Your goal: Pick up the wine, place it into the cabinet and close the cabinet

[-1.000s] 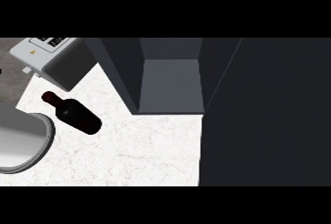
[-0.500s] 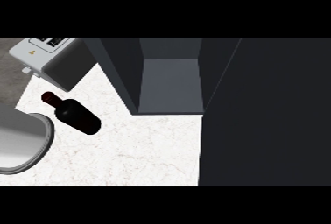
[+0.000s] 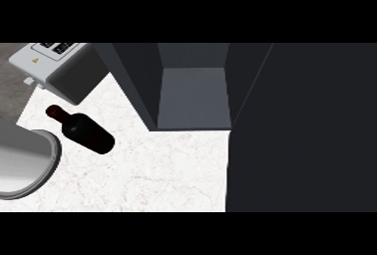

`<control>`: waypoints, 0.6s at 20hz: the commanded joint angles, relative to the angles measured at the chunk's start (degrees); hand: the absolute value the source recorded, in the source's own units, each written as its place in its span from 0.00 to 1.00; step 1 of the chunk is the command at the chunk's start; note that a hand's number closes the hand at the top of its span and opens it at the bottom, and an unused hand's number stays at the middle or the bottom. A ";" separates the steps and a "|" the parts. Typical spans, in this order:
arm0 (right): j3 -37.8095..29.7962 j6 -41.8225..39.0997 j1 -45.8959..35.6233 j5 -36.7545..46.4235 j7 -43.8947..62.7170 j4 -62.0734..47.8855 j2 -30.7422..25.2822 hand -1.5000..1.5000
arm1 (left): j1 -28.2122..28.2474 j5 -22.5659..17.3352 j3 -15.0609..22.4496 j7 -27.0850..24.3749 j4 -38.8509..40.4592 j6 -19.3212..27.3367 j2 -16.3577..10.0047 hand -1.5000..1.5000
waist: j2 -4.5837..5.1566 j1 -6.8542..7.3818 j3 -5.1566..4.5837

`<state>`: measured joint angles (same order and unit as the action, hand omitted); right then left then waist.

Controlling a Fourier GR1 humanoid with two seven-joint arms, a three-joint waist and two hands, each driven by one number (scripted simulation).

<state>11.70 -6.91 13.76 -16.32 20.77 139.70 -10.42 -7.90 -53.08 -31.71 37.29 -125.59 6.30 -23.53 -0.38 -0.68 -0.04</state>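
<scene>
A dark wine bottle lies on the white marble counter at the left, its neck pointing up-left. The dark grey cabinet stands at the top centre with its inside open to view and nothing on its floor. Its open door fills the right side as a broad dark panel. Neither hand shows in the head view.
A grey toaster stands at the top left, just beyond the bottle's neck. A curved metal object sits at the left edge, close below the bottle. The counter's left edge runs beside the toaster.
</scene>
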 commanded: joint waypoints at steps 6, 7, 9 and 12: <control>1.55 4.34 1.41 -1.05 7.00 13.52 0.63 0.00 | 1.84 3.01 0.71 -2.81 0.21 -2.25 1.92 0.00 | 0.25 0.14 -0.02; -1.43 0.77 4.31 -4.62 4.84 15.60 -1.96 0.00 | 0.33 1.64 -2.01 -2.42 2.09 -1.03 0.25 0.00 | 0.11 -0.39 0.02; -1.69 3.62 2.84 -5.04 7.26 16.76 -1.03 0.00 | 1.07 3.72 -1.70 -3.57 2.70 -1.21 0.78 0.00 | 0.13 -0.51 -0.02; -1.90 1.79 3.02 -5.97 5.25 14.26 -1.15 0.00 | 0.86 6.51 -1.04 -5.18 7.48 -3.34 -0.21 0.00 | 0.23 -0.41 0.01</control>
<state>11.73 -6.16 13.54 -15.40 20.10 139.76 -10.28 -7.35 -48.77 -32.85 33.53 -120.80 4.23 -23.41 -0.19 -1.10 -0.03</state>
